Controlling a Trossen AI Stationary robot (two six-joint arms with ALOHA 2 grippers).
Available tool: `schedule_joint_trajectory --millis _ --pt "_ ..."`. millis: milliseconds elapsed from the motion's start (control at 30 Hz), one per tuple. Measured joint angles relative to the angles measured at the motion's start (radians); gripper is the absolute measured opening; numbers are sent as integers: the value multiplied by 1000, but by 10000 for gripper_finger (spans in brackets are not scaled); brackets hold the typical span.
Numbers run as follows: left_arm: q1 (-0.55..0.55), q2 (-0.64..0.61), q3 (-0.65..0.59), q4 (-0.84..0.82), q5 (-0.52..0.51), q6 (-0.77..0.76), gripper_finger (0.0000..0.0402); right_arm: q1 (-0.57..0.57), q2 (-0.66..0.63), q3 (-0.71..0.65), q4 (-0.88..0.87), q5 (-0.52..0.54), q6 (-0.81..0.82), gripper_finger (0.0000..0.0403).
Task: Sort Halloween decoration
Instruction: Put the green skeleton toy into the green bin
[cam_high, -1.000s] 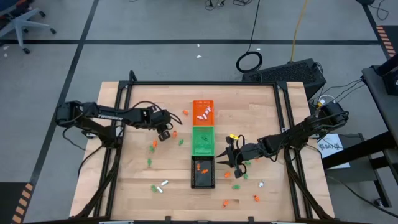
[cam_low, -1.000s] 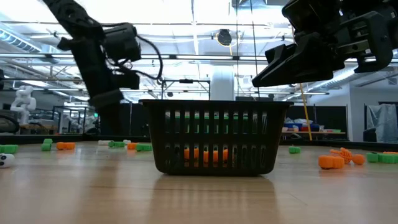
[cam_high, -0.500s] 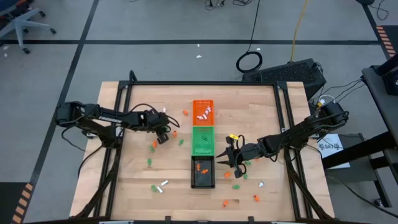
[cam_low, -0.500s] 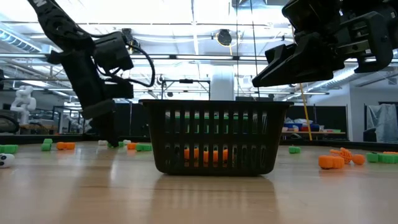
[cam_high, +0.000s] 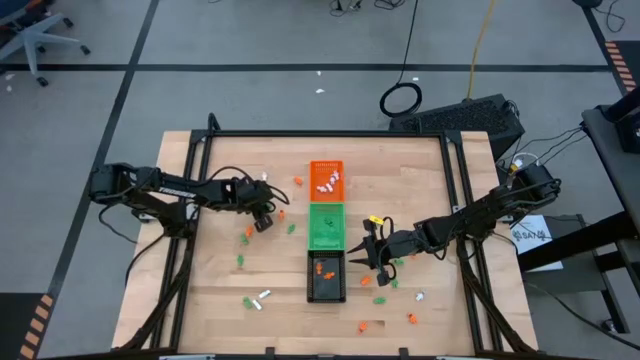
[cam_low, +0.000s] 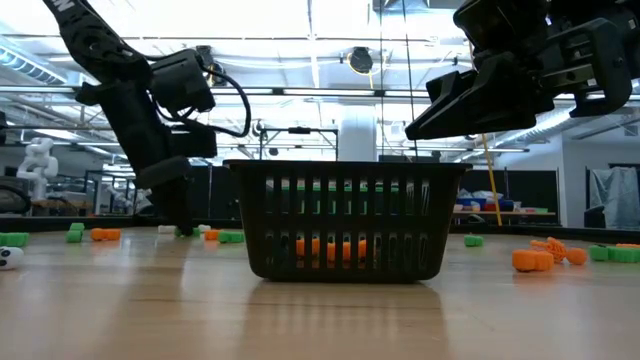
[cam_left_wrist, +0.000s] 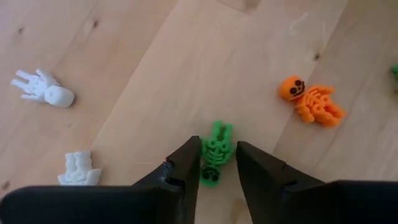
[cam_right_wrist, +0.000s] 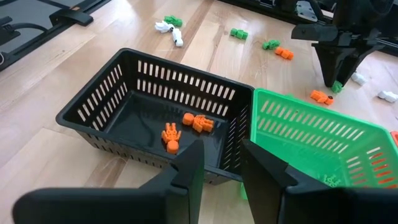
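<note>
The left end effector (cam_left_wrist: 216, 163) is pressing down on the worktop (cam_high: 230, 300), its two fingers straddling a green skeleton (cam_left_wrist: 213, 158) that is lying flat between them; whether they are already pinching it cannot be told. An orange skeleton (cam_left_wrist: 311, 102) and two white figures (cam_left_wrist: 42, 89) are lying near it on the wood. Nearer the front edge, the right end effector (cam_right_wrist: 216, 163) is hovering just right of the black tray (cam_right_wrist: 93, 118), fingers parted and gripping nothing; a few orange trinkets (cam_right_wrist: 186, 127) are sitting inside that tray. Beyond it the green tray (cam_high: 325, 226) and orange tray (cam_high: 326, 178) are standing in a row. More trinkets are lying scattered across the worktop. The name TROSSEN is legible on the left arm.
</note>
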Motion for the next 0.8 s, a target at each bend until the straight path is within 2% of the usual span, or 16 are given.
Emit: schedule_joint_trajectory --millis 200,267,367,500,667,800 --pt "-2 1 0 0 -14 3 26 0 0 0 0 0 8 89" --pt "-2 -1 0 1 -17 -3 11 0 0 0 0 0 8 89" --pt "-9 -1 0 -2 -17 -28 10 1 -9 0 -29 0 22 89" --pt "-44 -8 6 -5 -11 -83 7 3 -85 1 -75 6 65 89" --pt "-100 -8 63 -11 10 -65 1 15 -182 1 -162 61 80 89" --pt "-152 -8 124 -13 17 -30 1 25 -197 1 -189 85 65 89"
